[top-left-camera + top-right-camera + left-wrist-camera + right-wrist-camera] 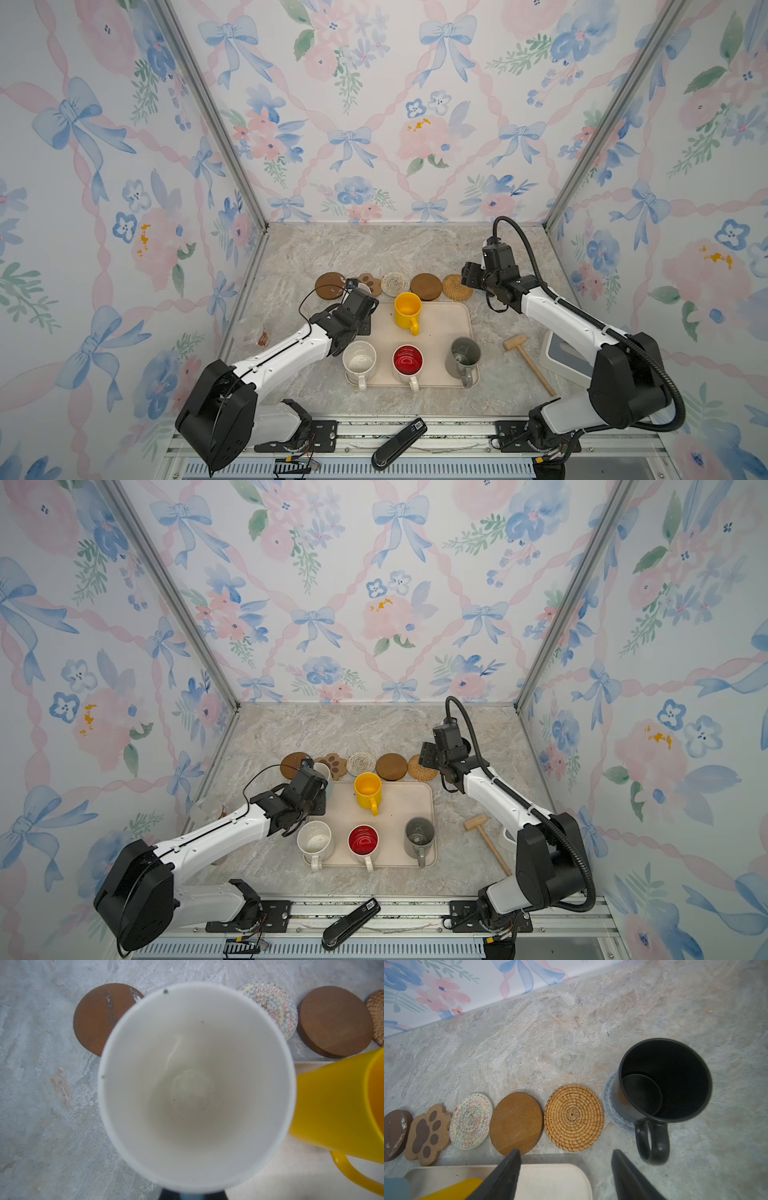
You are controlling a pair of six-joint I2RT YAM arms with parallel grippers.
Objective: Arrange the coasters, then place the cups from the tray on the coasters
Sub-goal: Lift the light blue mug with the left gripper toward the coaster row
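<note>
The light blue mug (pixel 324 770) is held just past the far-left corner of the tray (pixel 399 812), over the paw-shaped coaster (pixel 337 764). That coaster lies between the dark brown round coaster (pixel 291 766) and the cream woven coaster (pixel 360 763). The left fingers (pixel 168 1195) are pressed together, apparently on the handle, though little of them shows. Whether the base already rests on the coaster cannot be determined.

Procedure: centre the mug over the paw shape before lowering. In the left wrist view the mug hides that coaster completely, which suggests rough alignment. Descend vertically, keep the rim level, and stay clear of the yellow mug (pixel 332 1105) just beside. Release only once the base sits flat.

The right fingers (pixel 506 1176) are spread and empty, near the black mug (pixel 664 1078) seated on the grey-blue crocheted coaster (pixel 609 1095).
</note>
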